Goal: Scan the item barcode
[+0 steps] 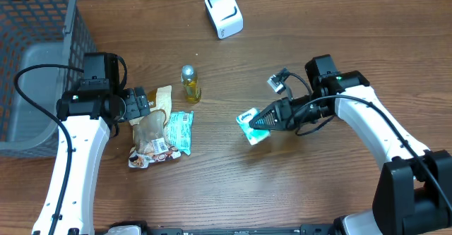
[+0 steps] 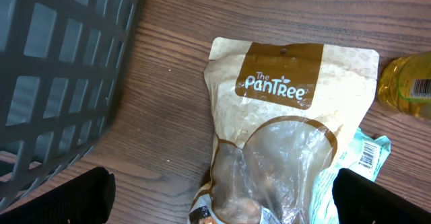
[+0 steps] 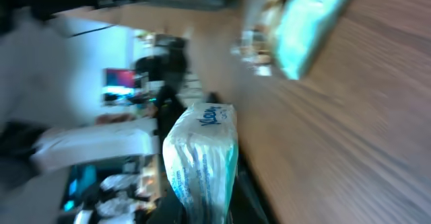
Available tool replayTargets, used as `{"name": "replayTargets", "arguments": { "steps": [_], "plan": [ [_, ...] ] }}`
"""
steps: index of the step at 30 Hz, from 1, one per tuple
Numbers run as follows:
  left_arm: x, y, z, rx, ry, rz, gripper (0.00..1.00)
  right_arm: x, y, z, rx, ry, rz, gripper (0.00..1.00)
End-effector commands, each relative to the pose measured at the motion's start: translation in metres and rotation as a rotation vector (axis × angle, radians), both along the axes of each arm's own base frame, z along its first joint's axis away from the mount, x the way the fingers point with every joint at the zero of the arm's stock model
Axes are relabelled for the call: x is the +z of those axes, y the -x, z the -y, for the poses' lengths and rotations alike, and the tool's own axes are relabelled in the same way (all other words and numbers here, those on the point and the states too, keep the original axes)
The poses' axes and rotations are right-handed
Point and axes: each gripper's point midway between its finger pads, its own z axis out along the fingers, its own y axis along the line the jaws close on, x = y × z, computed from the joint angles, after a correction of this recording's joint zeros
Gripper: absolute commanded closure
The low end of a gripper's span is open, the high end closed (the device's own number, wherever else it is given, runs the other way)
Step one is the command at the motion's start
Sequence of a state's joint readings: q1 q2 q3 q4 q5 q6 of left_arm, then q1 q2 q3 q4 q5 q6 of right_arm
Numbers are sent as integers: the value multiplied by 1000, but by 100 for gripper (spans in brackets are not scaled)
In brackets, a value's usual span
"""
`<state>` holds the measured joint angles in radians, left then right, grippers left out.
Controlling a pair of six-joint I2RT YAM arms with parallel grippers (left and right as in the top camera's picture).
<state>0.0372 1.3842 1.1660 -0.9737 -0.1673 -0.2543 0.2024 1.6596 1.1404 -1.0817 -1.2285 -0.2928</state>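
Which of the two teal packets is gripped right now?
The teal pack right of centre, pinched in the right gripper; the other teal packet lies free on the table beside the PanTree pouch.

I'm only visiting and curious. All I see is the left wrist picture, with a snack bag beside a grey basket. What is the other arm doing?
Observer: The right gripper is shut on a small tissue pack, out to the right of your snack bag.
Operator: Is there anything to scan it with?
Observer: A white boxy device stands near the far edge of the table. I cannot tell whether it is a scanner.
Operator: And the yellow thing at my right edge?
Observer: It is a small bottle with a silver cap, which your view cuts off.
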Motion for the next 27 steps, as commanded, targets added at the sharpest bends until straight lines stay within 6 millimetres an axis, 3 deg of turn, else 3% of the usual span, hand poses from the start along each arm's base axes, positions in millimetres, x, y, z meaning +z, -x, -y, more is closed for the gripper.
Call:
{"name": "replayTargets", "arguments": {
  "steps": [1, 12, 27],
  "plan": [
    [6, -4, 0, -14, -3, 15, 0, 50, 5, -3, 40, -255, 178, 96],
    [6, -4, 0, -14, -3, 15, 0, 72, 16, -2, 31, -383, 196, 96],
    [6, -4, 0, -14, -3, 15, 0, 86, 43, 4, 31, -387, 234, 96]
  ]
}}
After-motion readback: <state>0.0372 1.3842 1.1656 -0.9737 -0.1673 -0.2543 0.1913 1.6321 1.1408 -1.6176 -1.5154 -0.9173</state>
